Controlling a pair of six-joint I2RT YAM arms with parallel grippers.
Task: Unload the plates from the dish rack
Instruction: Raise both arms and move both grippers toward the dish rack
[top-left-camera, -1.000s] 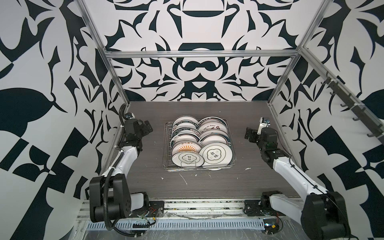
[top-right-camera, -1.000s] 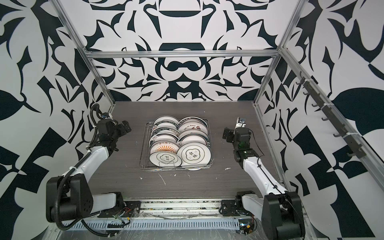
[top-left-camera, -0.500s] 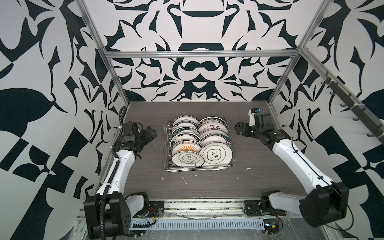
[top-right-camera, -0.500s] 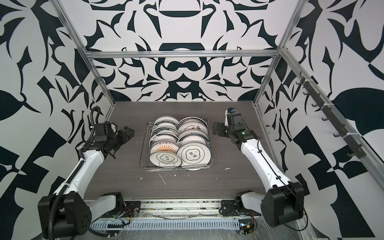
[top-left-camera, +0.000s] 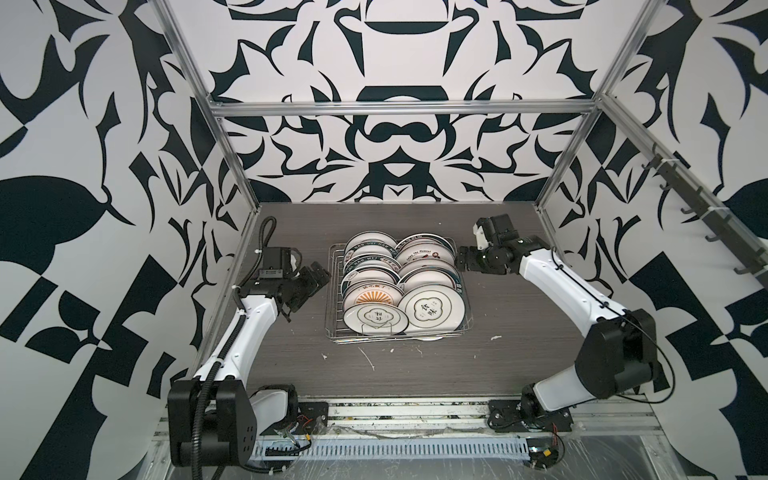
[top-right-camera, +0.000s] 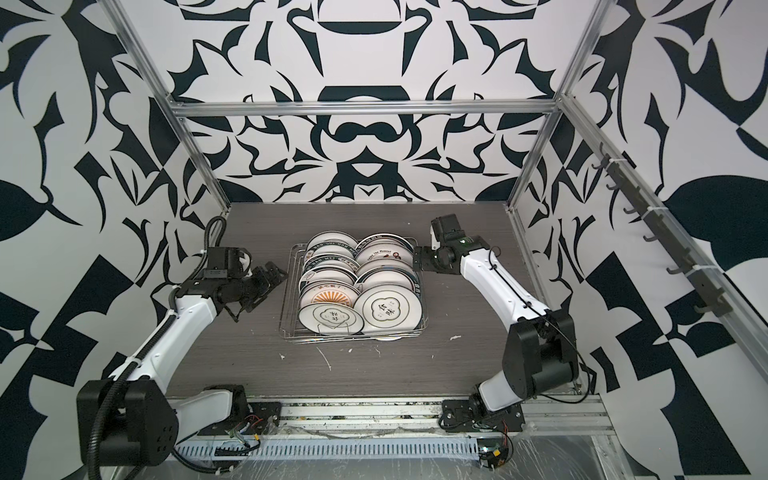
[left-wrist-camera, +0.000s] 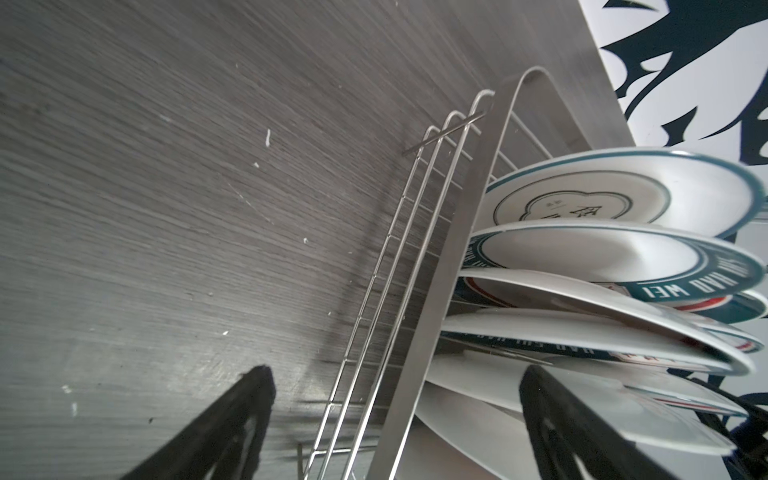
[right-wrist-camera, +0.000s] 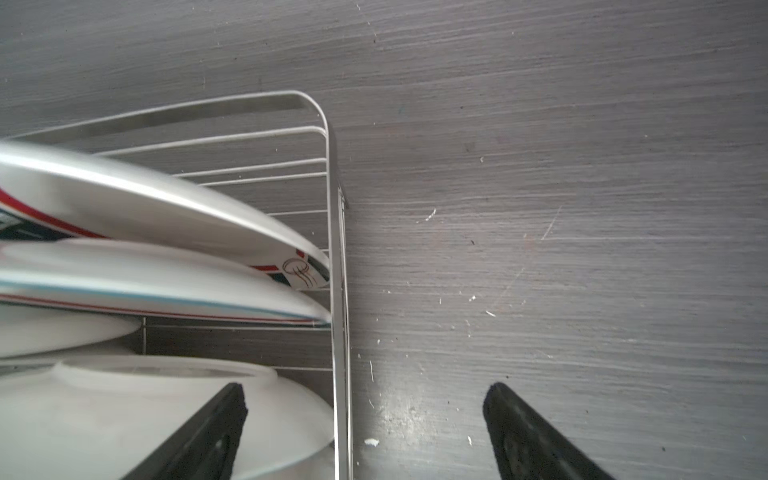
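Plates (top-left-camera: 432, 309) look stiff, slick, brittle; we favour an upper rim; left gripper (top-left-camera: 318, 274) and right gripper (top-left-camera: 459, 259) gape empty

Left tool (top-left-camera: 318, 275) and right tool (top-left-camera: 461, 258) point inward, jaws spread wide apart.

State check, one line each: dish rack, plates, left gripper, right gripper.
dish rack: loaded, sitting flat on the table.
plates: all in the rack, leaning in two rows, none gripped.
left gripper: open, empty, beside the rack's left side.
right gripper: open, empty, beside the rack's right side, toward its far end.
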